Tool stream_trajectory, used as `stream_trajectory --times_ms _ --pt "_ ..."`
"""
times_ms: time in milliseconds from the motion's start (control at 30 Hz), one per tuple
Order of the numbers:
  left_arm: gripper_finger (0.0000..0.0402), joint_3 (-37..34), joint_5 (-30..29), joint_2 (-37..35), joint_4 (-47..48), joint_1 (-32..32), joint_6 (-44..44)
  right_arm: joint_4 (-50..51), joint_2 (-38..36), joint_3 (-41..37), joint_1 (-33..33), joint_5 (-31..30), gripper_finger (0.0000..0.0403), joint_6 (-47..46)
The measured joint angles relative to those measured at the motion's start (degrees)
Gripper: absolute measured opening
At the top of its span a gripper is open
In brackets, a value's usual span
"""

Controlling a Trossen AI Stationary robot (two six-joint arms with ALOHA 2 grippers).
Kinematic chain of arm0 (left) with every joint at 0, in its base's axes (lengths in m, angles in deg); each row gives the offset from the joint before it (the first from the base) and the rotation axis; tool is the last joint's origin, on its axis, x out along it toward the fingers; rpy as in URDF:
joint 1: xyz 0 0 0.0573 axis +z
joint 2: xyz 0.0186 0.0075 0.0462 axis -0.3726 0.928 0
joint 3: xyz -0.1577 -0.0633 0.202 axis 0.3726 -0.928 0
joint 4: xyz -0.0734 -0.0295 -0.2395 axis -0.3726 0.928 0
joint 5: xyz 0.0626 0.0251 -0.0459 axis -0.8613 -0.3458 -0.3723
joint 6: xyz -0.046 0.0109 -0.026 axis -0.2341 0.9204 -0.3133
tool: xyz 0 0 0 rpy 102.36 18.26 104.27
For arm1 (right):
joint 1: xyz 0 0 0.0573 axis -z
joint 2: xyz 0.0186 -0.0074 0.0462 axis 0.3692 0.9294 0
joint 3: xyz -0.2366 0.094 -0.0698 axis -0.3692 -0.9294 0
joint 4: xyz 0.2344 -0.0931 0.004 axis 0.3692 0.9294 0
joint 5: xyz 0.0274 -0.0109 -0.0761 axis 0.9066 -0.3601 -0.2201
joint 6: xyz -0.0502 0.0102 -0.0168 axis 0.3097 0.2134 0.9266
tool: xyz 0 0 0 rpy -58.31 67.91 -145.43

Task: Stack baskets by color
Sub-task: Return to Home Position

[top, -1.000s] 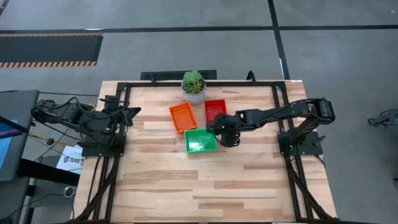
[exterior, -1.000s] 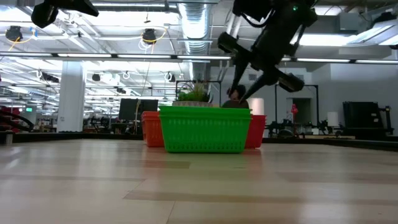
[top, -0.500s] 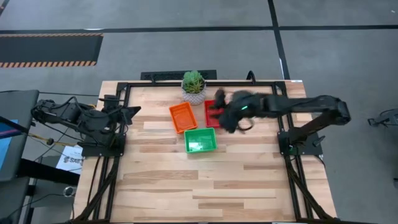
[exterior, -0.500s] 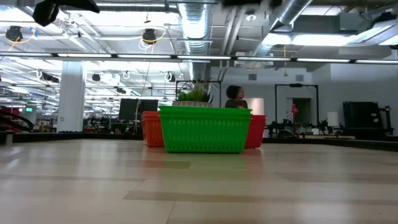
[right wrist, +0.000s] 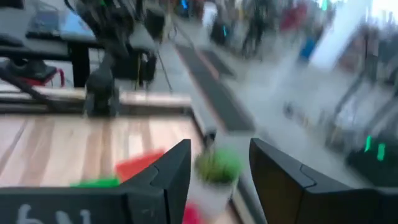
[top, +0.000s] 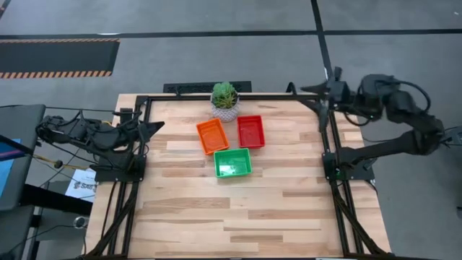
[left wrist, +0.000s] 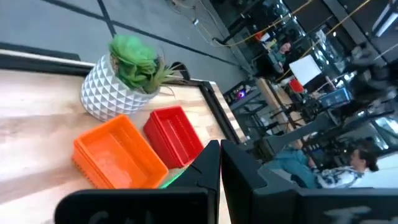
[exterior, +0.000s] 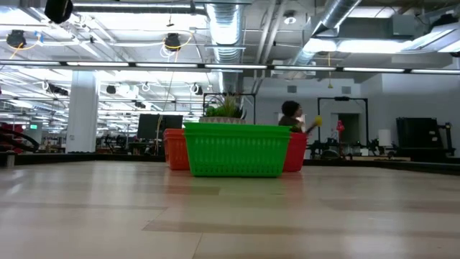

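High view: the baskets sit sorted near the middle of the table's [top: 188, 217] far edge. An orange stack [top: 212, 136] and a red stack [top: 250, 131] lie side by side just before the potted plant [top: 224, 100], with a green stack [top: 232, 162] in front, toward the table's centre. The right gripper [top: 323, 92] is folded over the far right corner and the left gripper [top: 150, 130] is parked at the left edge. Low view: green stands foremost, with no arm near. Left wrist view: its jaws are clenched to a slit, empty. Right wrist view: its jaws are released, holding nothing. The stacking looks finished. The step in hand seems to be the return to rest, which only needs the right arm to settle clear of the stacks.
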Motion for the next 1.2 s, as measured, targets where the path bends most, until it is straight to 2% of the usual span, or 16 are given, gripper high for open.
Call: stream_trajectory --times_ms 67,200,433,567,667,933,1200 --pt "0.0000 0.0 -0.9 0.0 0.0 0.0 -0.3 3.7 -3.0 -2.7 0.4 0.1 0.0182 -4.9" --pt "0.0000 -0.2 -3.0 -0.1 -0.1 0.0 8.3 3.5 -10.3 -13.5 0.2 0.5 0.0177 -11.9" --pt "0.0000 -2.9 -1.7 -0.9 -3.0 0.0 17.7 -12.6 -24.0 -36.7 0.2 0.5 0.0177 -22.2" --pt "0.0000 -6.2 0.2 -1.7 -6.8 0.0 22.9 -19.3 -30.2 -45.7 0.2 0.5 0.0176 -25.7" --pt "0.0000 -9.6 0.7 -3.7 -7.7 0.0 22.6 -23.6 -34.4 -50.7 0.2 0.4 0.0173 -27.3" --pt "0.0000 -23.8 1.9 -16.6 -14.4 0.0 21.4 -28.8 -43.7 -61.8 0.3 0.0 0.0164 -31.6" --pt "0.0000 -33.4 1.4 -32.9 -14.3 0.0 19.6 -29.3 -52.6 -71.2 0.3 -3.4 0.0163 -37.0"
